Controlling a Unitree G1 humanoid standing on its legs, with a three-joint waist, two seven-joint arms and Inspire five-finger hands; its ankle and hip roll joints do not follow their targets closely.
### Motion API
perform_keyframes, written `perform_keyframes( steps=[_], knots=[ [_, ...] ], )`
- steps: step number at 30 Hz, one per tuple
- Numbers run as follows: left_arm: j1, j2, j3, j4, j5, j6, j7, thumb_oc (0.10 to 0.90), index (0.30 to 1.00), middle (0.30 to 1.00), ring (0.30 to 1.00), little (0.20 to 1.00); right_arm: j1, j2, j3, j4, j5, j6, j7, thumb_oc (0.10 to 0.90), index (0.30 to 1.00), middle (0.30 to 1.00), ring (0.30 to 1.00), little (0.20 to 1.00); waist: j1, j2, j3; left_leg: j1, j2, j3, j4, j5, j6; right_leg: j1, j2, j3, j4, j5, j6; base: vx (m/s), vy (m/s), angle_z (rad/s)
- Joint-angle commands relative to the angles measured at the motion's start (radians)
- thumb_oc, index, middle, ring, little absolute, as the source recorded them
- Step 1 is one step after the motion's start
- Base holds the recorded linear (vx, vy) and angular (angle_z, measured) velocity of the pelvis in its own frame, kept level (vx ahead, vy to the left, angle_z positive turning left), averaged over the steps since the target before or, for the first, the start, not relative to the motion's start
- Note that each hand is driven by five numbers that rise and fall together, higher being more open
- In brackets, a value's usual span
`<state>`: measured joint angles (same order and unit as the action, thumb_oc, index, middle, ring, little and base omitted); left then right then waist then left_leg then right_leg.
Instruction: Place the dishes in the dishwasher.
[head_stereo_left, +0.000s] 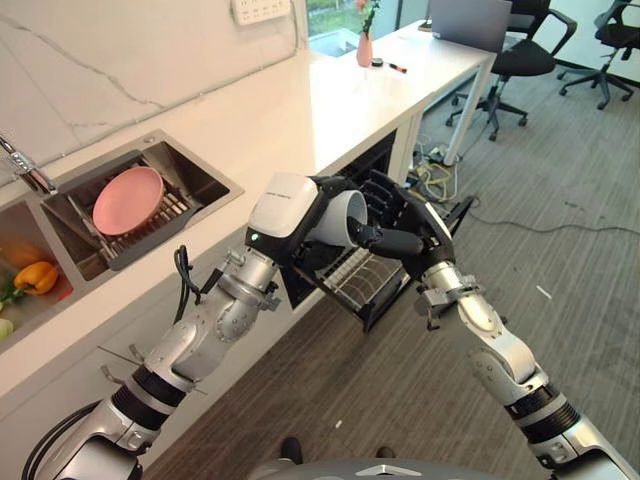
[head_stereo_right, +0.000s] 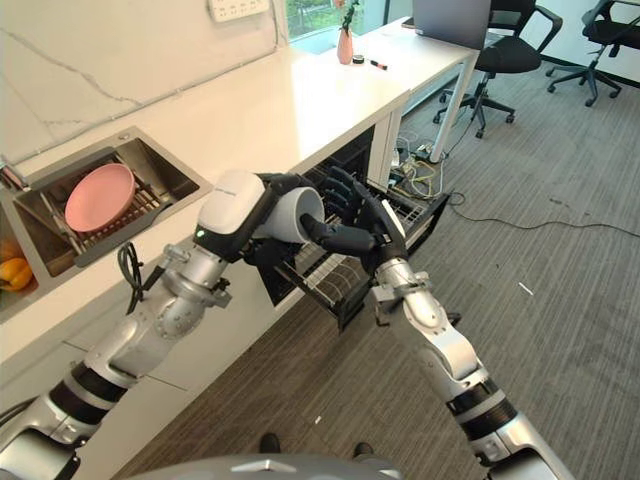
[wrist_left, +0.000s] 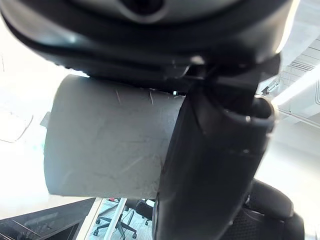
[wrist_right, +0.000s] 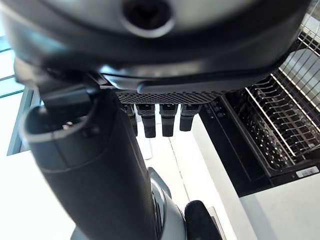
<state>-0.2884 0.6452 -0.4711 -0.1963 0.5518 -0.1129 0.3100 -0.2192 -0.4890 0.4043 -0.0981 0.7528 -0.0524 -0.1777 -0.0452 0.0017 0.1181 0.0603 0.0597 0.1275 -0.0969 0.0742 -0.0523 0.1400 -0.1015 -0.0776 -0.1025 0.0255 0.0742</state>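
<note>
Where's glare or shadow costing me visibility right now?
Left eye view: the countertop glares white, but the cup reads fine. Left wrist view: behind the cup held by the left robot hand, much is washed out white. Right wrist view: the right robot hand is a dark silhouette against bright white; the dishwasher rack is evenly lit.

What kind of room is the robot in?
Probably an office kitchenette. There is a steel sink with a round pink plate, a white stone counter above a pulled-out wire dishwasher rack, and black swivel office chairs on grey carpet beyond.
</note>
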Motion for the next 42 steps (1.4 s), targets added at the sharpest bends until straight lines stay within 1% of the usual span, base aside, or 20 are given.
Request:
perform_keyframes(
  steps=[1, 3, 4, 7, 11, 13, 14, 15, 20, 26, 27, 29, 31, 34, 40, 42],
  knots=[
    [-0.262, -0.039, -0.085, -0.113, -0.082, -0.097, 0.033, 0.4, 0.3, 0.3, 0.3, 0.3, -0.201, 0.008, 0.029, -0.022, 0.062, -0.074, 0.011, 0.8, 0.9, 0.9, 0.9, 0.9, 0.034, 0.004, -0.066, 0.061, 0.04, -0.009, 0.01, -0.096, -0.032, 0.013, -0.029, -0.031, 0.015, -0.059, 0.072, 0.0, 0.0, 0.0],
    [-0.267, -0.044, -0.095, -0.114, -0.085, -0.099, 0.029, 0.4, 0.3, 0.3, 0.3, 0.3, -0.214, 0.017, 0.036, -0.016, 0.073, -0.076, 0.012, 0.8, 0.9, 0.9, 0.9, 0.9, 0.035, 0.004, -0.065, 0.06, 0.039, -0.009, 0.01, -0.097, -0.032, 0.013, -0.03, -0.031, 0.015, -0.059, 0.071, 0.0, 0.0, 0.0],
    [-0.281, -0.061, -0.127, -0.116, -0.096, -0.101, 0.018, 0.4, 0.3, 0.3, 0.3, 0.3, -0.24, 0.042, 0.058, 0.006, 0.112, -0.076, 0.009, 0.8, 0.9, 0.9, 0.9, 0.9, 0.039, 0.003, -0.066, 0.061, 0.037, -0.01, 0.01, -0.098, -0.031, 0.013, -0.03, -0.031, 0.015, -0.059, 0.071, 0.0, 0.0, 0.0],
    [-0.311, -0.071, -0.163, -0.114, -0.107, -0.102, 0.001, 0.4, 0.3, 0.3, 0.3, 0.3, -0.286, 0.058, 0.089, 0.036, 0.144, -0.071, 0.002, 0.8, 0.9, 0.9, 0.9, 0.9, 0.042, 0.002, -0.068, 0.061, 0.036, -0.01, 0.01, -0.098, -0.03, 0.014, -0.031, -0.031, 0.015, -0.059, 0.072, 0.0, 0.0, 0.0],
    [-0.34, -0.064, -0.18, -0.121, -0.124, -0.106, -0.007, 0.4, 0.3, 0.3, 0.3, 0.3, -0.329, 0.069, 0.103, 0.063, 0.157, -0.071, -0.001, 0.8, 0.9, 0.9, 0.9, 0.9, 0.047, 0.001, -0.069, 0.061, 0.035, -0.011, 0.01, -0.099, -0.03, 0.015, -0.031, -0.032, 0.015, -0.059, 0.072, 0.0, 0.0, 0.0],
    [-0.379, -0.068, -0.19, -0.133, -0.144, -0.104, -0.006, 0.4, 0.3, 0.3, 0.3, 0.3, -0.361, 0.09, 0.123, 0.082, 0.18, -0.068, -0.002, 0.8, 0.9, 0.9, 0.9, 0.9, 0.051, -0.001, -0.071, 0.062, 0.036, -0.014, 0.01, -0.099, -0.03, 0.016, -0.031, -0.035, 0.015, -0.06, 0.071, 0.0, 0.0, 0.0],
    [-0.392, -0.067, -0.189, -0.137, -0.149, -0.103, -0.005, 0.4, 0.3, 0.3, 0.3, 0.3, -0.365, 0.094, 0.128, 0.086, 0.185, -0.069, -0.002, 0.596, 0.594, 0.594, 0.594, 0.594, 0.052, -0.002, -0.072, 0.062, 0.036, -0.014, 0.01, -0.099, -0.03, 0.016, -0.032, -0.035, 0.015, -0.059, 0.071, 0.0, 0.0, 0.0],
    [-0.407, -0.063, -0.183, -0.143, -0.158, -0.099, -0.002, 0.4, 0.3, 0.3, 0.3, 0.3, -0.367, 0.101, 0.134, 0.097, 0.195, -0.072, -0.006, 0.405, 0.307, 0.307, 0.307, 0.307, 0.054, -0.002, -0.072, 0.061, 0.035, -0.014, 0.01, -0.099, -0.03, 0.017, -0.032, -0.037, 0.015, -0.059, 0.071, 0.0, 0.0, 0.0],
    [-0.425, -0.04, -0.146, -0.175, -0.181, -0.095, 0.01, 0.4, 0.3, 0.3, 0.3, 0.3, -0.328, 0.118, 0.123, 0.097, 0.227, -0.066, 0.002, 0.4, 0.3, 0.3, 0.3, 0.3, 0.061, -0.004, -0.072, 0.059, 0.034, -0.021, 0.01, -0.098, -0.03, 0.019, -0.034, -0.043, 0.015, -0.059, 0.069, 0.0, 0.0, 0.0],
    [-0.376, -0.018, -0.093, -0.195, -0.192, -0.098, 0.031, 0.4, 0.3, 0.3, 0.3, 0.3, -0.275, 0.128, 0.093, 0.09, 0.232, -0.075, 0.0, 0.4, 0.3, 0.3, 0.3, 0.3, 0.069, -0.006, -0.073, 0.058, 0.032, -0.026, 0.01, -0.098, -0.031, 0.022, -0.035, -0.05, 0.015, -0.06, 0.069, 0.0, 0.003, 0.07],
    [-0.335, -0.011, -0.064, -0.197, -0.188, -0.095, 0.047, 0.8, 0.9, 0.9, 0.9, 0.9, -0.254, 0.13, 0.078, 0.081, 0.226, -0.082, 0.0, 0.4, 0.3, 0.3, 0.3, 0.3, 0.072, -0.007, -0.074, 0.058, 0.032, -0.027, 0.01, -0.098, -0.031, 0.022, -0.035, -0.052, 0.015, -0.06, 0.068, 0.0, 0.001, 0.07],
    [-0.322, -0.01, -0.054, -0.193, -0.187, -0.094, 0.055, 0.8, 0.9, 0.9, 0.9, 0.9, -0.244, 0.129, 0.072, 0.076, 0.223, -0.088, -0.001, 0.4, 0.3, 0.3, 0.3, 0.3, 0.072, -0.008, -0.074, 0.057, 0.031, -0.028, 0.01, -0.098, -0.031, 0.022, -0.034, -0.052, 0.015, -0.061, 0.068, 0.0, 0.0, 0.0],
    [-0.271, 0.0, -0.014, -0.183, -0.159, -0.088, 0.087, 0.8, 0.9, 0.9, 0.9, 0.9, -0.207, 0.132, 0.042, 0.067, 0.22, -0.106, -0.006, 0.4, 0.3, 0.3, 0.3, 0.3, 0.075, -0.01, -0.071, 0.056, 0.032, -0.032, 0.01, -0.097, -0.032, 0.023, -0.033, -0.055, 0.015, -0.062, 0.067, 0.0, 0.0, 0.0],
    [-0.247, 0.006, 0.003, -0.177, -0.15, -0.085, 0.097, 0.8, 0.9, 0.9, 0.9, 0.9, -0.192, 0.134, 0.033, 0.063, 0.225, -0.114, -0.01, 0.4, 0.3, 0.3, 0.3, 0.3, 0.075, -0.01, -0.071, 0.055, 0.032, -0.033, 0.01, -0.097, -0.032, 0.023, -0.033, -0.055, 0.015, -0.063, 0.067, 0.0, -0.001, 0.01],
    [-0.084, 0.029, 0.148, -0.137, -0.105, -0.061, 0.178, 0.8, 0.9, 0.9, 0.9, 0.9, -0.087, 0.161, -0.061, 0.049, 0.256, -0.162, -0.026, 0.4, 0.3, 0.3, 0.3, 0.3, 0.085, -0.015, -0.069, 0.05, 0.033, -0.041, 0.01, -0.094, -0.034, 0.024, -0.031, -0.063, 0.015, -0.064, 0.063, 0.0, -0.001, 0.01],
    [-0.058, 0.002, 0.158, -0.138, -0.088, -0.046, 0.196, 0.8, 0.9, 0.9, 0.9, 0.9, -0.065, 0.166, -0.091, 0.053, 0.257, -0.173, -0.038, 0.4, 0.3, 0.3, 0.3, 0.3, 0.086, -0.017, -0.068, 0.049, 0.033, -0.046, 0.01, -0.093, -0.034, 0.025, -0.031, -0.068, 0.015, -0.066, 0.063, 0.01, -0.01, 0.05]
  ],
)
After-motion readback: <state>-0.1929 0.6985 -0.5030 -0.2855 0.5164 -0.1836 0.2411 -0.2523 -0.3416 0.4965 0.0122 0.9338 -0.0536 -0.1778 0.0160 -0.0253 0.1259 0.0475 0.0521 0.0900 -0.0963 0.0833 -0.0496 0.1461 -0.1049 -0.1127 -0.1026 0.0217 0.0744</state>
